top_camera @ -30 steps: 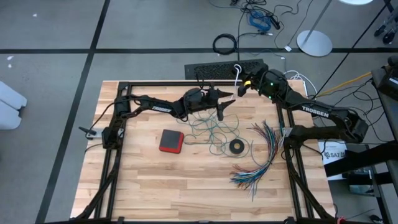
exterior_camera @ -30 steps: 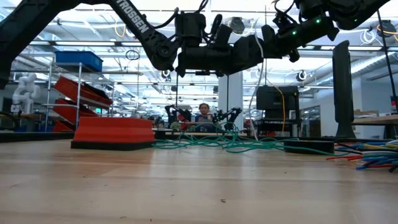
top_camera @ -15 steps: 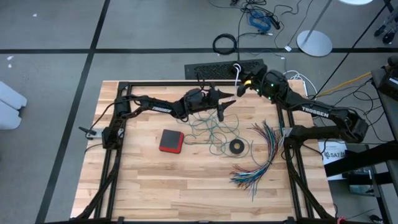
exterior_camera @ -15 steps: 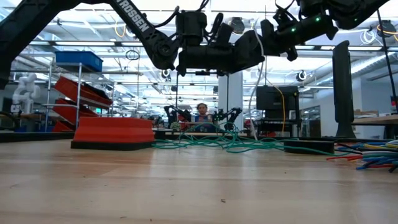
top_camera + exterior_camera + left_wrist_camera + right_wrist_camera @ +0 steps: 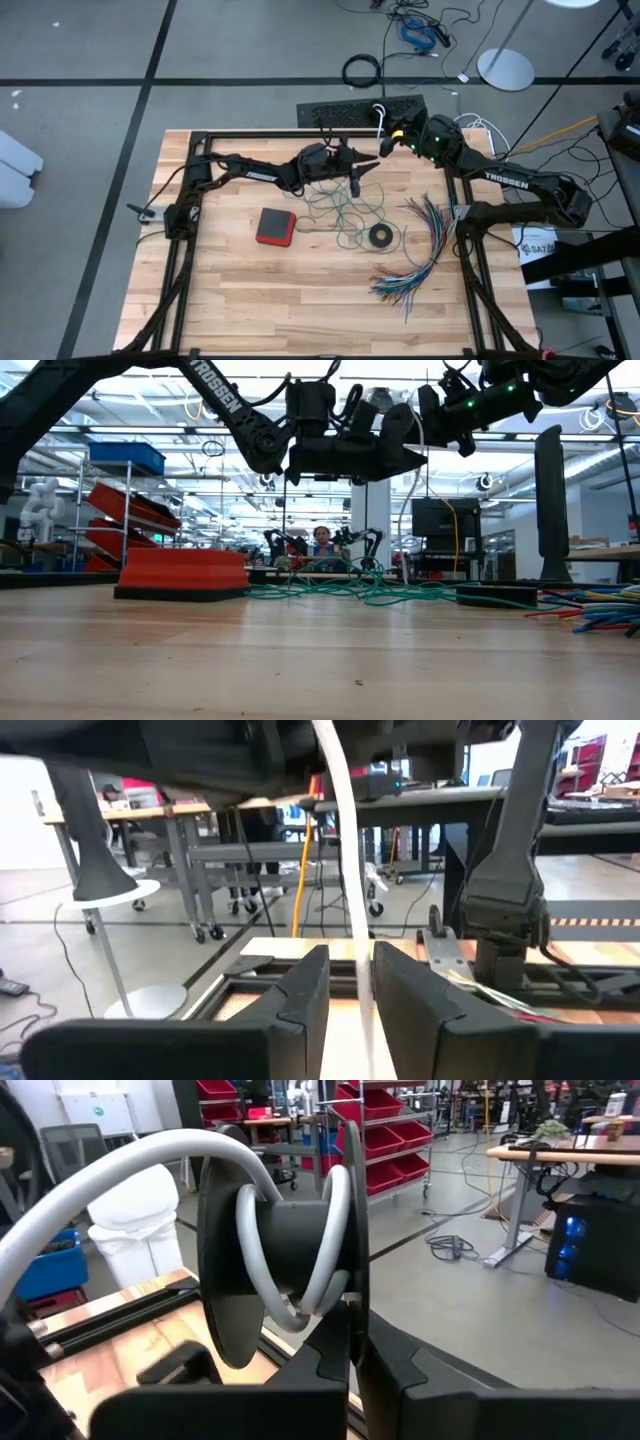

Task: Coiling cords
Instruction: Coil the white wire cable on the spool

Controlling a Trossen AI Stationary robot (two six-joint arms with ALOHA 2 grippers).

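Grippers meeting above the table's far edge, sharing a white cord.
Left gripper [image 5: 348, 995] straddles the white cord [image 5: 338, 910], fingers barely apart; right gripper [image 5: 352, 1342], at its 3 o'clock, clenches the black spool [image 5: 285, 1255]; teal cord [image 5: 345, 212] lies below.

free: near half of table [image 5: 250, 310] lay bare | blocked: red block [image 5: 275, 226], teal-green cord [image 5: 340, 212] tangle, black ring [image 5: 380, 236] sat mid-table; multicoloured wires [image 5: 415, 255] fanned along right side | far edge: left gripper [image 5: 372, 168] and right gripper [image 5: 388, 143] nearly met above table, white cord [image 5: 345, 900] between left fingers
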